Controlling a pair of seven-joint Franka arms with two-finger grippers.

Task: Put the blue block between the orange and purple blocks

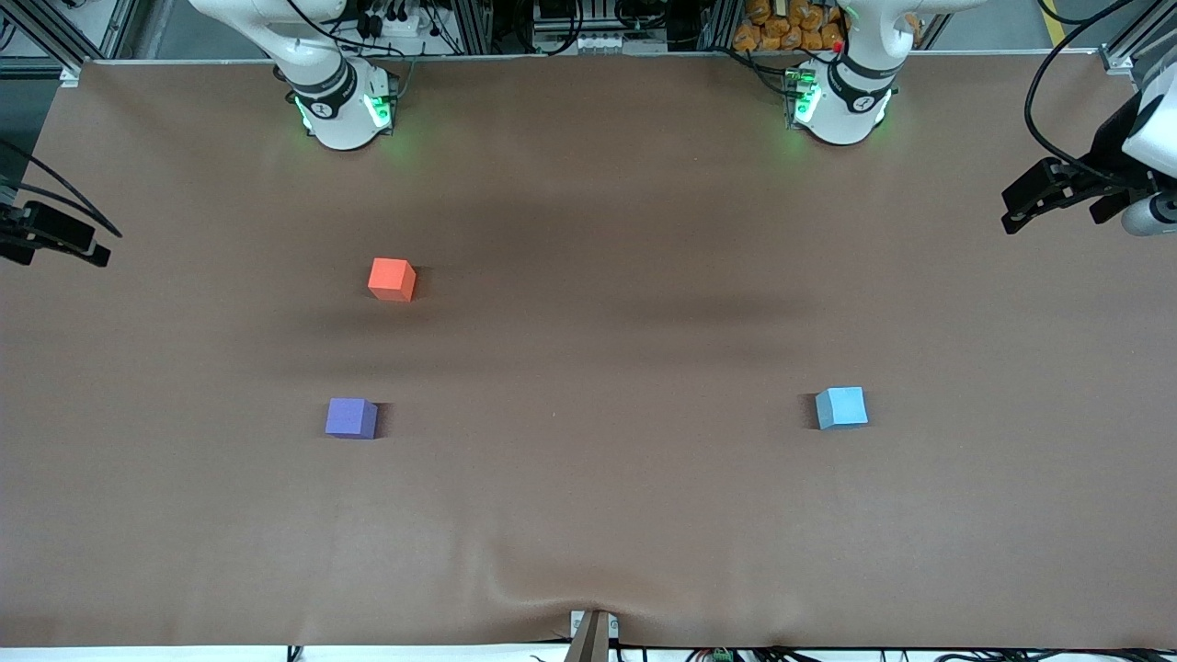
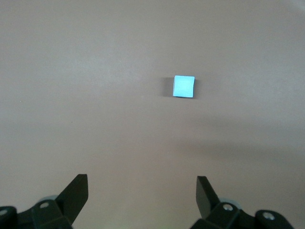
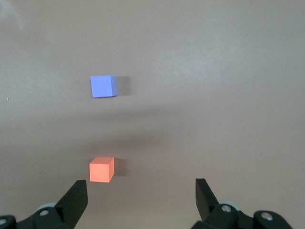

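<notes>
The light blue block (image 1: 841, 407) lies on the brown table toward the left arm's end. The orange block (image 1: 392, 279) and the purple block (image 1: 351, 417) lie toward the right arm's end, the purple one nearer the front camera, with a bare gap between them. My left gripper (image 2: 142, 191) hangs open and empty high over the table, looking down on the blue block (image 2: 184, 86). My right gripper (image 3: 141, 191) is also open and empty, high above the orange block (image 3: 101, 169) and the purple block (image 3: 103, 86). Both grippers show in the front view.
The two arm bases (image 1: 340, 110) (image 1: 841, 106) stand along the table's edge farthest from the front camera. My black grippers jut in at both ends of the table (image 1: 55, 241) (image 1: 1067, 193). The brown cover wrinkles at the front edge (image 1: 593, 602).
</notes>
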